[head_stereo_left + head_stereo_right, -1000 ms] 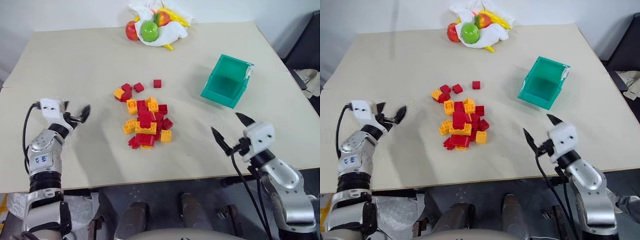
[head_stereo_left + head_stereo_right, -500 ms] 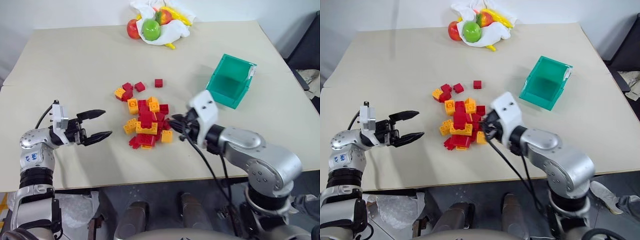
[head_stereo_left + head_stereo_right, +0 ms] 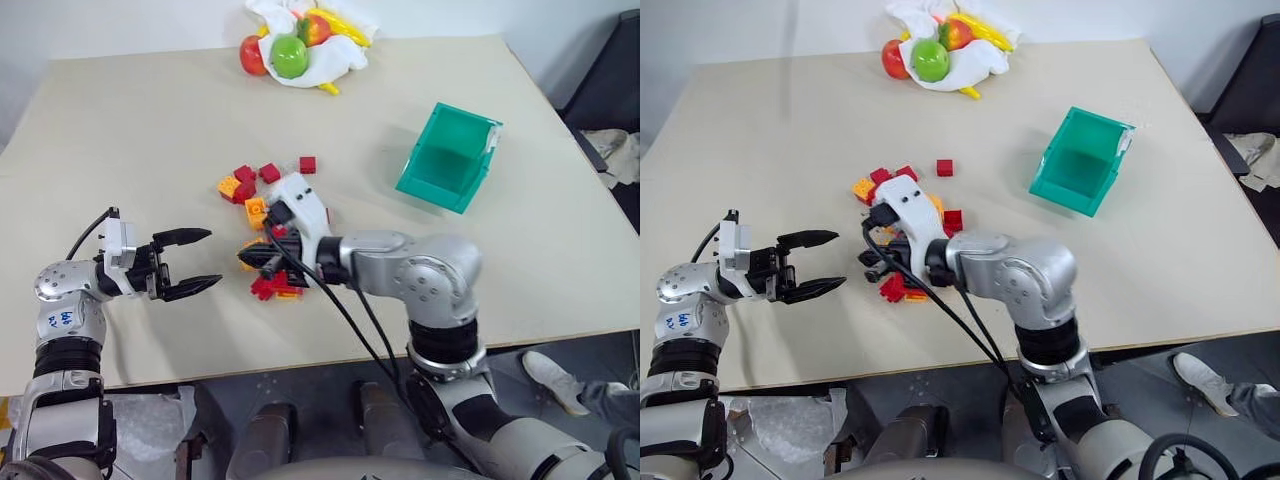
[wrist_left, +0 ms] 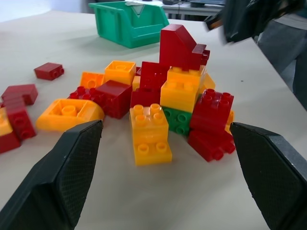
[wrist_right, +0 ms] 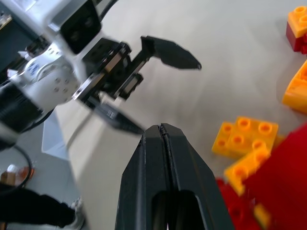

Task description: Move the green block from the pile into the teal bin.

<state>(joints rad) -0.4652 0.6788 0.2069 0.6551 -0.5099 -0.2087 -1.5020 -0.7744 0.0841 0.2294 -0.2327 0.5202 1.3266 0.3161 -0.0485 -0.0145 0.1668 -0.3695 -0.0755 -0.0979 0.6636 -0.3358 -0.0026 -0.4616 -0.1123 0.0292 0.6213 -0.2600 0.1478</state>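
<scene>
Kid: Bricks everywhere! Where is the green block [image 4: 178, 120]?

Helper: It sits low in the pile [image 4: 163, 103], under an orange brick [image 4: 181, 88] and next to a red brick [image 4: 212, 111]. The left wrist view shows it peeking out at the bottom. The pile lies in the middle of the bench [image 3: 150, 140], a bit nearer the near edge.

Kid: What is the right end effector [image 3: 252, 262] doing?

Helper: Its two black fingers [image 5: 165, 163] are pressed flat together, with nothing between them. The right arm reaches across the pile, and the fingers poke out on the pile's left side, pointing toward the other arm.

Kid: And the left end effector [image 3: 196, 262]?

Helper: Its fingers are spread wide apart. It holds nothing. It sits near the left edge of the bench, level, pointing at the pile, close to it but not touching.

Kid: Where is the teal bin [image 3: 448, 160]?

Helper: Over toward the right edge of the bench, well apart from the pile. It is upright, so its open side faces up. Inside looks bare.

Kid: What is at the far edge?

Helper: Round green fruit [image 3: 289, 56] and red fruit [image 3: 251, 55] on a white cloth [image 3: 335, 58]. One small red brick [image 3: 307, 164] lies alone, just past the pile.
</scene>
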